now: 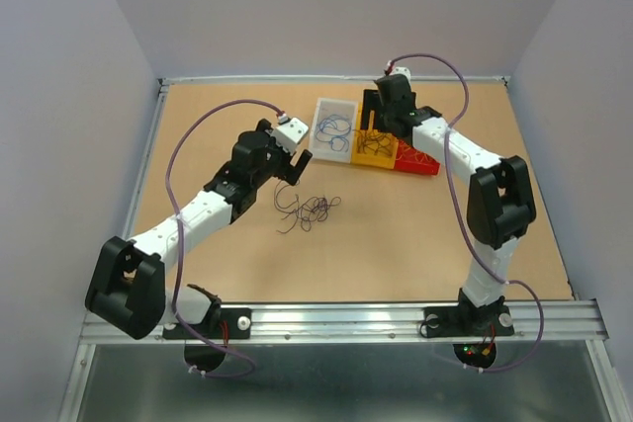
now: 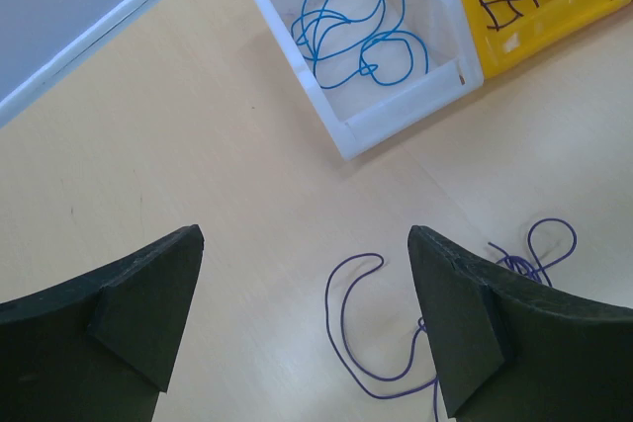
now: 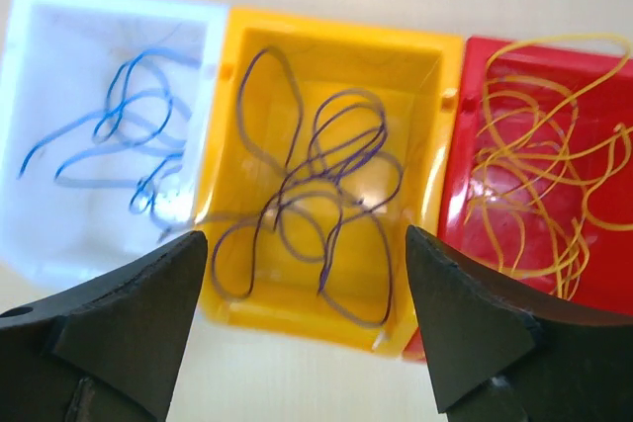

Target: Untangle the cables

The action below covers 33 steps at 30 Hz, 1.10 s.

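Observation:
A small tangle of thin dark purple cables (image 1: pixel 309 210) lies on the table in the middle; one loose purple loop (image 2: pixel 371 318) shows in the left wrist view. My left gripper (image 1: pixel 295 167) is open and empty, above and just left of the tangle (image 2: pixel 305 313). Blue cables (image 2: pixel 351 32) lie in a white bin (image 1: pixel 333 128), purple cables (image 3: pixel 316 195) in a yellow bin (image 1: pixel 376 147), and yellow-orange cables (image 3: pixel 539 165) in a red bin (image 1: pixel 417 159). My right gripper (image 3: pixel 305 328) is open and empty, hovering over the yellow bin (image 1: pixel 378 106).
The three bins stand side by side at the back middle of the brown table (image 1: pixel 247 264). A metal rail (image 1: pixel 346 318) runs along the near edge. Grey walls enclose the table on three sides.

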Available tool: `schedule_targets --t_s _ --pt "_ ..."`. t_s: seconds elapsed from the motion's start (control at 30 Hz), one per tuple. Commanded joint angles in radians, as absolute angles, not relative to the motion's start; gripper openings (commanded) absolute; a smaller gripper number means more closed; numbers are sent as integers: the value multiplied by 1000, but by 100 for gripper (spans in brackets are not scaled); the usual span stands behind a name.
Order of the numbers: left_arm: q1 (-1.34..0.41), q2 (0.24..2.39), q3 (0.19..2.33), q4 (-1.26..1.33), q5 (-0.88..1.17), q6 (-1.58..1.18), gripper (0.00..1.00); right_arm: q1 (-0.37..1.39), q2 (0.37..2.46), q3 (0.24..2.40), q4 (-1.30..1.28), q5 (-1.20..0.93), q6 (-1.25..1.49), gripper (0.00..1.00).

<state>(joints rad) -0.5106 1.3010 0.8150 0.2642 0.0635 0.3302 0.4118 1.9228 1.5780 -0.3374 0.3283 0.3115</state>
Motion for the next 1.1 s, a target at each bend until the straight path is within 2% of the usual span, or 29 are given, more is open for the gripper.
schedule_targets --t_s 0.0,0.33,0.6,0.77,0.8,0.9,1.07 --pt "-505 1258 789 261 57 385 98 491 1762 1393 -200 208 256 86" --pt "-376 1364 853 72 192 399 98 664 1537 976 50 -63 210 80" --pt "-350 1485 910 2 279 402 89 719 1658 982 130 -118 227 82" --pt "-351 1534 931 -5 302 406 79 752 1735 1015 130 -106 210 82" --pt "-351 1549 934 -20 304 405 72 756 1743 1020 130 -95 209 82" --pt "-351 1581 948 -28 307 407 65 756 1764 1016 127 -78 204 82" --pt "-351 1641 992 -63 347 413 47 756 1770 993 127 -118 199 59"
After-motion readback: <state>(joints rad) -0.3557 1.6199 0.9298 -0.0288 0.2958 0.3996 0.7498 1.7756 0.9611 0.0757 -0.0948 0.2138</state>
